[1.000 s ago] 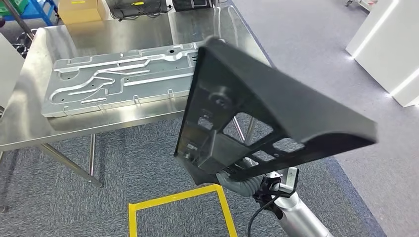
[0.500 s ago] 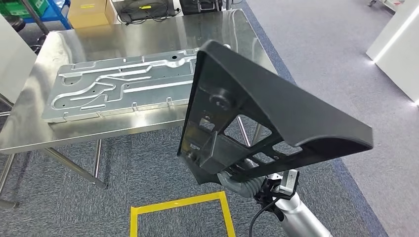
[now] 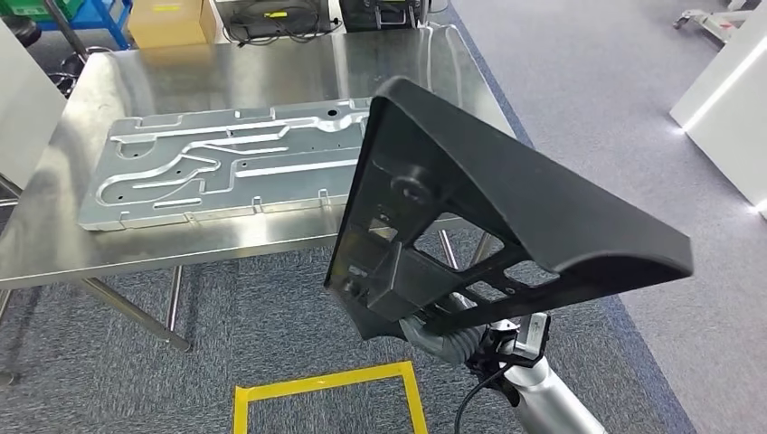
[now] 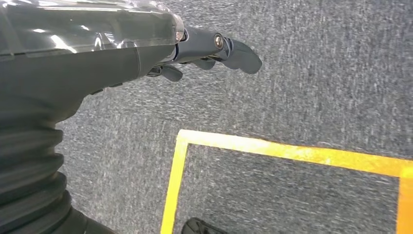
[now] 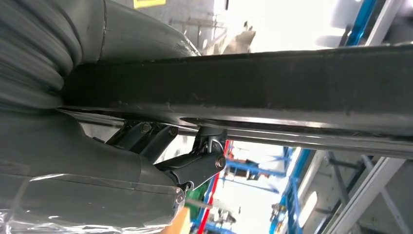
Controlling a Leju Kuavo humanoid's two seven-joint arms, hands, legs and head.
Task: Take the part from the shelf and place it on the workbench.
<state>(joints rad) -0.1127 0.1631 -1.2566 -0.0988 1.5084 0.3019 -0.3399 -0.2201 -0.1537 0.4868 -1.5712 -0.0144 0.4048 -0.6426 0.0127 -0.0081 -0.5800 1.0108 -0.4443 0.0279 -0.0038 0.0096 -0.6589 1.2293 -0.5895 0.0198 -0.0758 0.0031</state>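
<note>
black part [image 3: 506, 208] still clamped in right robot hand [image 5: 160, 146]; view shifted; left robot hand [image 4: 204, 48] slack, holding nothing.

Steel workbench [image 3: 271, 68] spans upper left to centre of the head view. Flat machined aluminium plate [image 3: 217, 172] lies on it, long side parallel to near edge. Grey carpet floor [image 3: 118, 389] below; yellow tape square [image 3: 326, 398] at bottom centre.
</note>
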